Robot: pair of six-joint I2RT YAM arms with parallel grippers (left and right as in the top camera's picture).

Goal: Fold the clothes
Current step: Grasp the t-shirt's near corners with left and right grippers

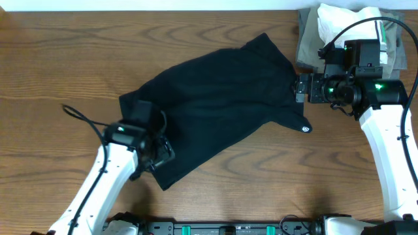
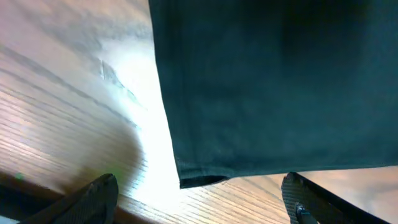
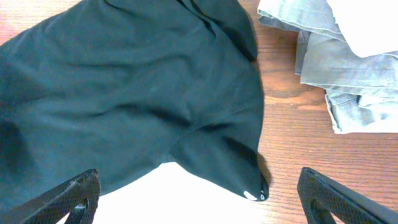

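Overhead, the black clothes [image 1: 215, 98] lie spread diagonally on the table [image 1: 59, 59]; left pincer [image 2: 199, 183] and right pincer [image 3: 199, 177] both gape, released.

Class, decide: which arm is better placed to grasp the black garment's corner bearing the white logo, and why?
Right. The right hand, open, hovers beside the logo corner, which lies between its fingers in its wrist view. The left hand is over the black garment's opposite end.

Overhead was evenly lit and sharp except for the blurred left arm. Left wrist view was soft, with white glare on the surface [image 2: 155, 165] beside the clothes [image 2: 280, 81]. Right wrist showed similar glare.
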